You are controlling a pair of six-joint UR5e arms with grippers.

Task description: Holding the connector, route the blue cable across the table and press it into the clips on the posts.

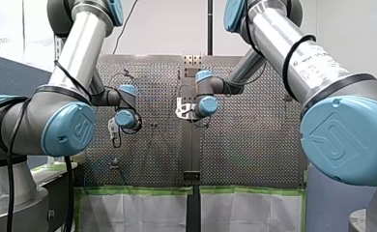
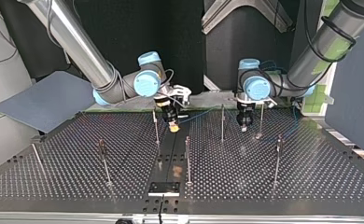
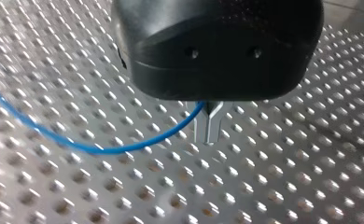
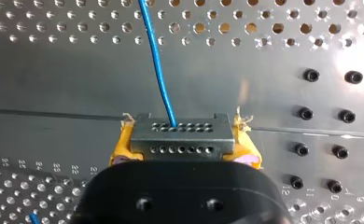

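In the right wrist view my right gripper (image 4: 182, 148) is shut with its yellow pads (image 4: 122, 148) on a dark multi-hole connector (image 4: 180, 136). The blue cable (image 4: 157, 65) leaves the connector and runs ahead over the plate. In the left wrist view my left gripper (image 3: 208, 138) has its metal fingers shut on the blue cable (image 3: 101, 149), which curves away to one side just above the table. In the top view my right gripper (image 2: 173, 125) hangs near the middle and my left gripper (image 2: 244, 124) to its right, both low over the perforated table (image 2: 311, 186).
Several thin posts stand on the table, among them one (image 2: 156, 127) beside my right gripper, one (image 2: 222, 122) between the grippers and one (image 2: 261, 119) close to my left gripper. A grey panel (image 2: 45, 100) leans at the top view's left.
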